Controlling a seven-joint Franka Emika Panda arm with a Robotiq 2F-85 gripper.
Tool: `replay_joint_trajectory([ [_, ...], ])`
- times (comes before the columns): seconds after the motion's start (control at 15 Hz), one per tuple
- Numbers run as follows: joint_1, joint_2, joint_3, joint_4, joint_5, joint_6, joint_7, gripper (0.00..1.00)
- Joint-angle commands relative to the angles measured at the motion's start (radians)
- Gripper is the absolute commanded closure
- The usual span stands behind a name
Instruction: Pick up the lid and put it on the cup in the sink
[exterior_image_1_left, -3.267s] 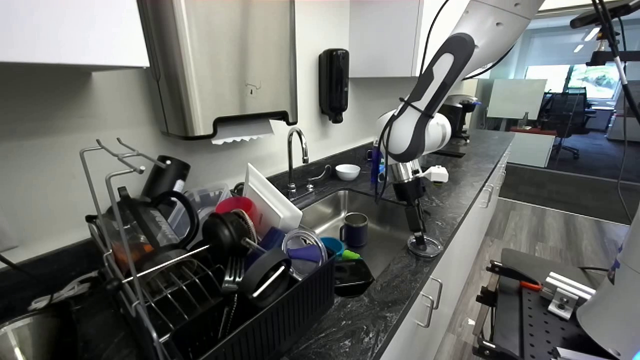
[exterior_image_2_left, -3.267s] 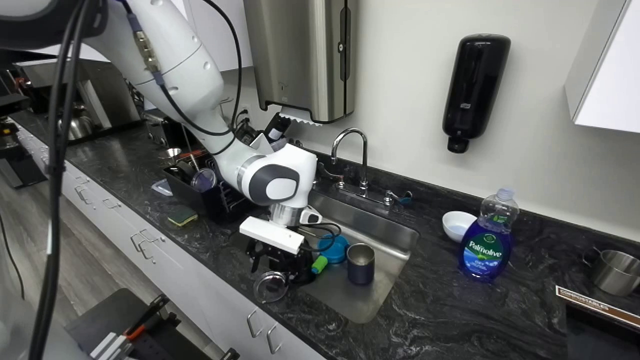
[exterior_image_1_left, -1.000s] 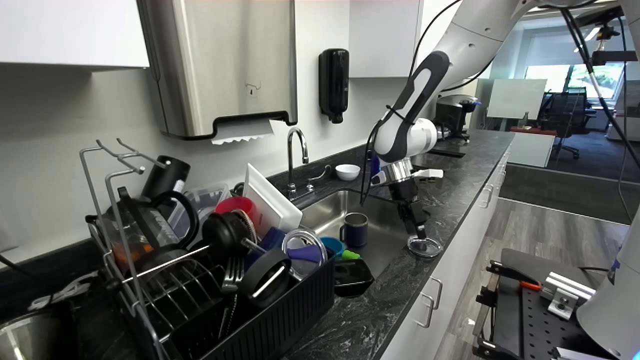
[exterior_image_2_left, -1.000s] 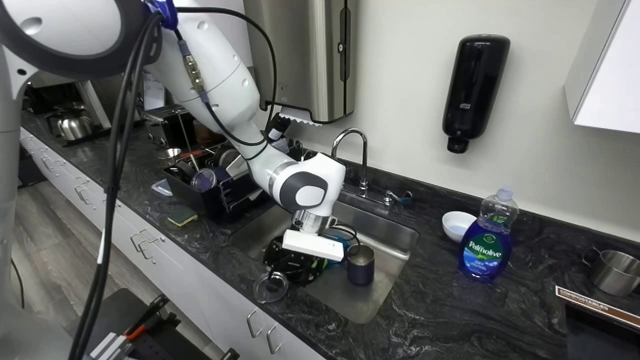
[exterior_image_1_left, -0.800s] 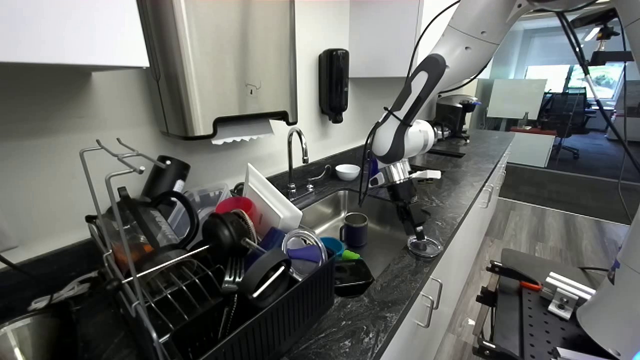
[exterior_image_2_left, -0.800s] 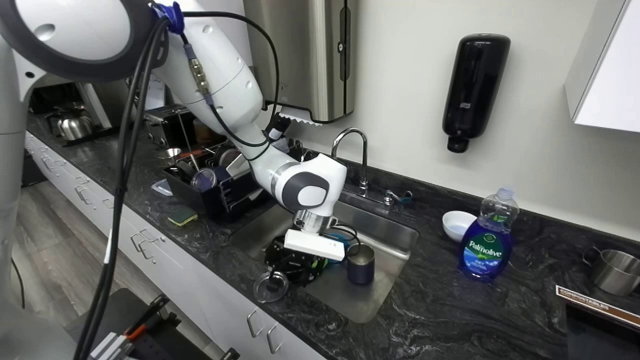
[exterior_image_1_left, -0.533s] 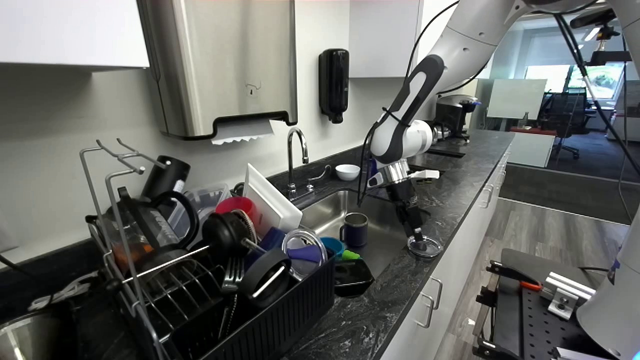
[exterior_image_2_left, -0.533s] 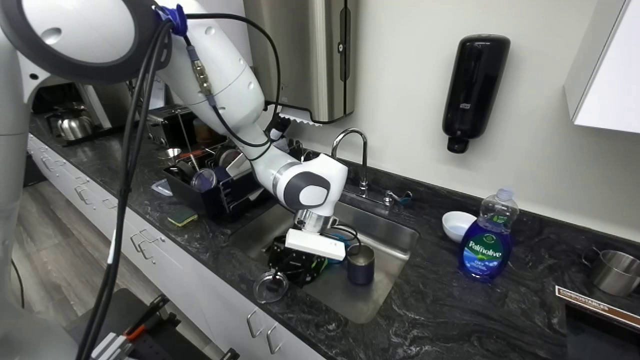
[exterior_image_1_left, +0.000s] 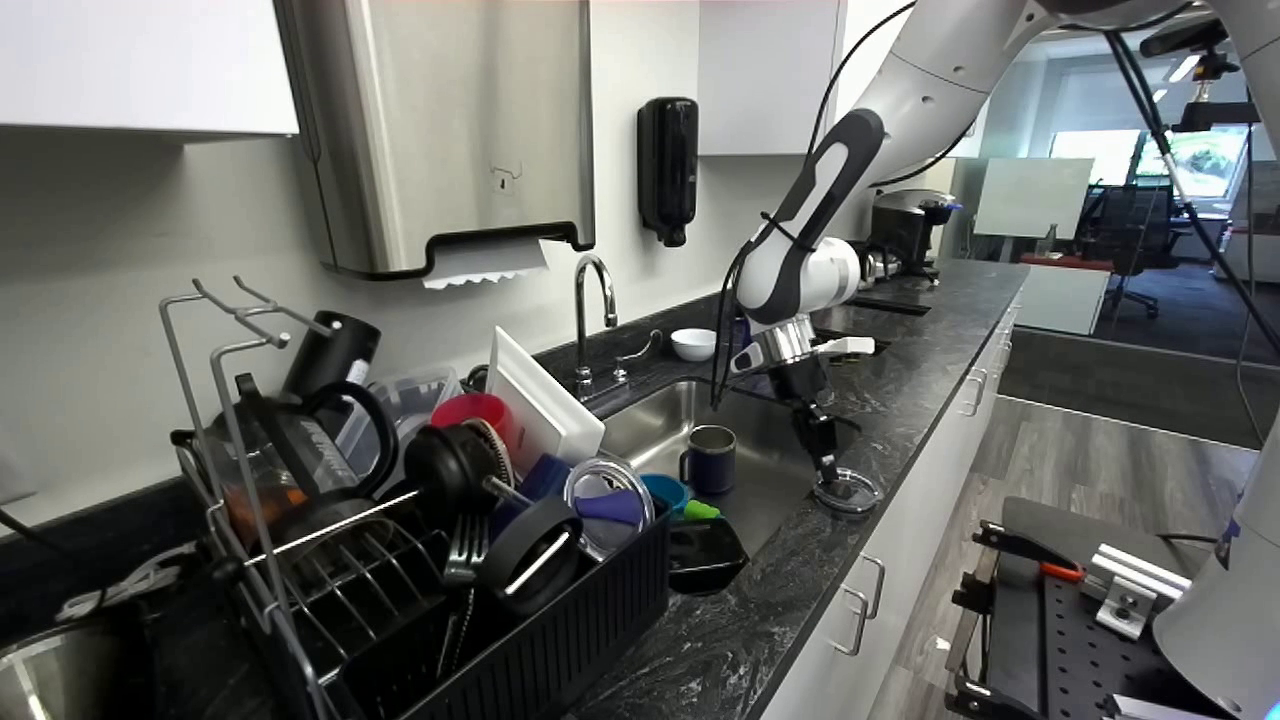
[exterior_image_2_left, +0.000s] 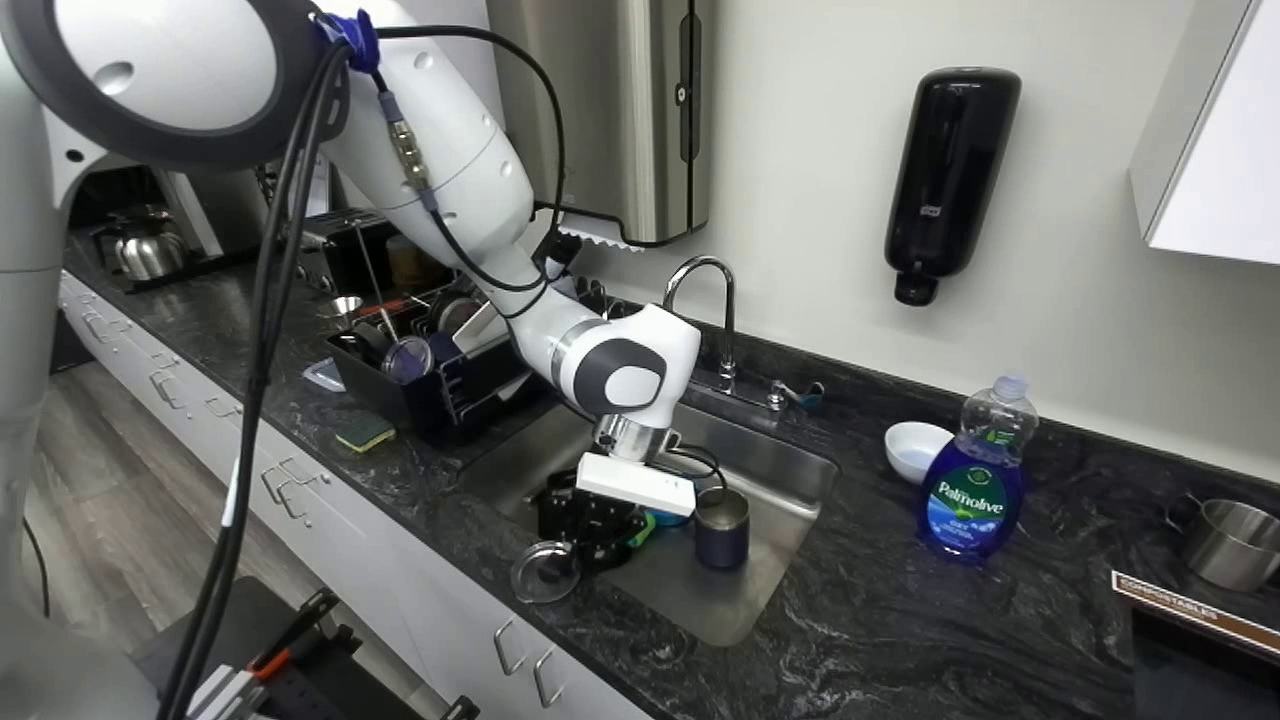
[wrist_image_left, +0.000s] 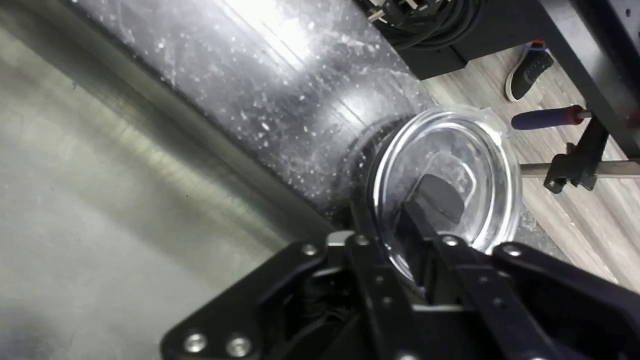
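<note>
Wrist view: gripper (wrist_image_left: 386, 212) nearly closed, w/ the clear lid (wrist_image_left: 447, 167) pinched by its rim, one finger inside, one outside. Lid pos.: over the counter (wrist_image_left: 272, 112), just beside the sink (wrist_image_left: 90, 210); contact w/ counter hard to judge. In both exterior views, turquoise cup (exterior_image_1_left: 662, 486) & navy mug (exterior_image_1_left: 712, 466) in sink, near each other.

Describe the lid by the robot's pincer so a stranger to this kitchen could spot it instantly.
Find the steel sink in the dark countertop, then go to the sink's side opposite the faucet. There, by the pincer, is the lid: a clear, round, shallow disc. Unlike the similar clear-rimmed disc propped in the black dish rack, it is out near the countertop's front edge.
</note>
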Motion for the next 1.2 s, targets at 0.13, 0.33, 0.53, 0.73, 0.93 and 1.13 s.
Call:
replay_joint_trajectory([
  [0.13, -0.023, 0.011, 0.019, 0.024, 0.007, -0.047, -0.003, 0.99],
  [0.33, -0.027, 0.007, 0.015, 0.036, 0.020, -0.087, 0.019, 0.98],
  [0.53, -0.029, 0.003, 0.005, 0.069, 0.038, -0.151, 0.085, 0.98],
  [0.73, -0.039, 0.000, 0.000, 0.110, 0.053, -0.201, 0.139, 0.98],
  [0.93, -0.055, 0.007, 0.000, 0.163, 0.105, -0.253, 0.225, 0.98],
  [1.13, -0.066, 0.014, 0.002, 0.201, 0.185, -0.277, 0.334, 0.98],
])
